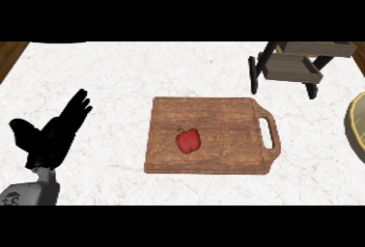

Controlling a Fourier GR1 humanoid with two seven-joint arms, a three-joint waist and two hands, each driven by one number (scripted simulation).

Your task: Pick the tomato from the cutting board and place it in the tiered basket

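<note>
only left hand (50,135) shows — fingers straight | red pepper (188,141) on cutting board (214,116) | tiered basket (299,65) cut off

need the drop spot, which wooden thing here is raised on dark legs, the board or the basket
The tiered basket at the counter's far right: its wooden trays sit on dark legs. The cutting board lies flat, holding the red vegetable.

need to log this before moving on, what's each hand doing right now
Left hand: open, fingers straight and raised, holding nothing, at the view's left, away from the cutting board.
Right hand: not in view.
</note>
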